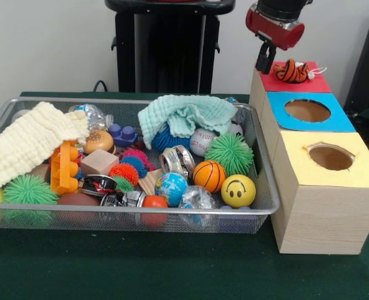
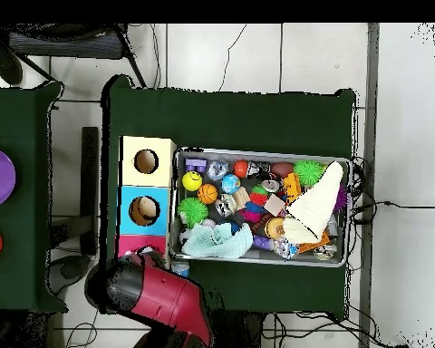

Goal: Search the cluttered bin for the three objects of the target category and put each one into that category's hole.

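Note:
The wire-mesh bin (image 1: 140, 209) is full of toys: a basketball (image 1: 209, 175), a baseball (image 1: 202, 141), a yellow smiley ball (image 1: 238, 190) and a globe ball (image 1: 171, 188). The bin also shows in the overhead view (image 2: 257, 152). My gripper (image 1: 268, 65) hangs over the far box with the red surround (image 1: 300, 84). An orange and black striped soft toy (image 1: 292, 70) lies on that red top, just beside the gripper, and hides the hole. In the overhead view my red arm (image 2: 162, 294) covers the gripper and most of the red box (image 2: 138, 243).
Boxes with a blue-surrounded hole (image 1: 307, 110) and a yellow-surrounded hole (image 1: 331, 157) stand nearer in the same row. A yellow towel (image 1: 28, 144) and a mint cloth (image 1: 187, 115) drape over toys in the bin. The pedestal (image 1: 168, 47) stands behind.

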You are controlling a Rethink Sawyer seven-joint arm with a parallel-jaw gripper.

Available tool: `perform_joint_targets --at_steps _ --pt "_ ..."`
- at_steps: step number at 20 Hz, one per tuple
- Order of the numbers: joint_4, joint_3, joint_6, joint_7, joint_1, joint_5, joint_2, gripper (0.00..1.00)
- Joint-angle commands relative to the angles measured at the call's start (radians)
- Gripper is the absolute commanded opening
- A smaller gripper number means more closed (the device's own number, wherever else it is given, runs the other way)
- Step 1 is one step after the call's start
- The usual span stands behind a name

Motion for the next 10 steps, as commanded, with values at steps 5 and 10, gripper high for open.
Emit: perform_joint_targets --at_steps 5,10 --pt "-0.126 -0.066 0.287 0.255 0.073 -0.052 -0.038 0.0" --pt "-0.126 -0.066 0.284 0.255 0.075 -0.028 -0.033 0.0"
